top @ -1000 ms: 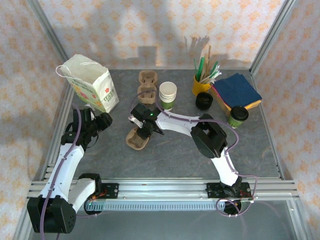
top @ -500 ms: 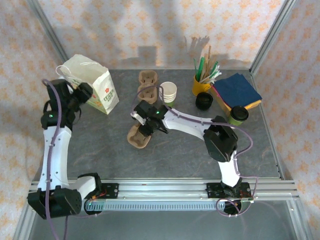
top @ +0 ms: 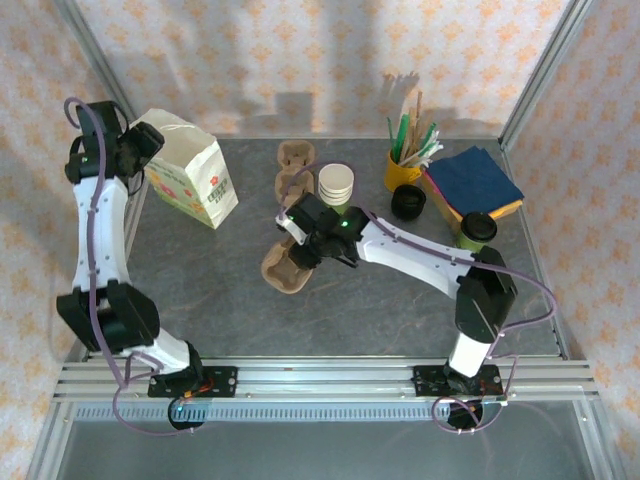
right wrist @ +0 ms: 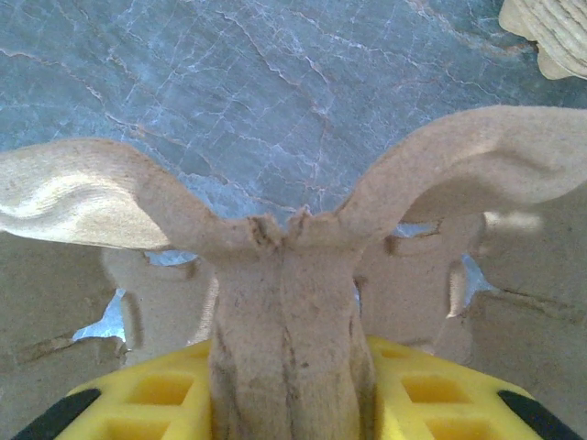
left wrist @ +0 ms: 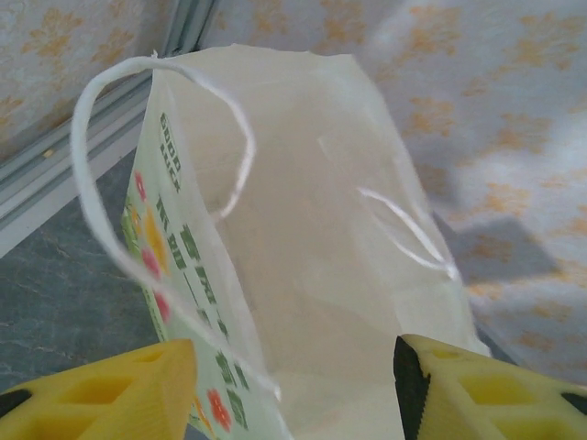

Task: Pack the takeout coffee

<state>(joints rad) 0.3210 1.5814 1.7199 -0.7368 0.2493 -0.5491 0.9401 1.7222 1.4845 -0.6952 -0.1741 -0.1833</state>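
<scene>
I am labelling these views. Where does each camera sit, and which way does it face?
Top external: above and behind, looking down on the table; left arm and right arm show.
Left wrist: faces into the paper bag; open left gripper below.
Right wrist: looks down at the cup carrier, pinched by right gripper.
Shared: top view also shows bag and carrier.

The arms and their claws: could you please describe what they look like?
Both the left arm and right arm have white links, black joints and looping purple cables. The left claw and right claw have yellow ribbed fingers with black trim.
</scene>
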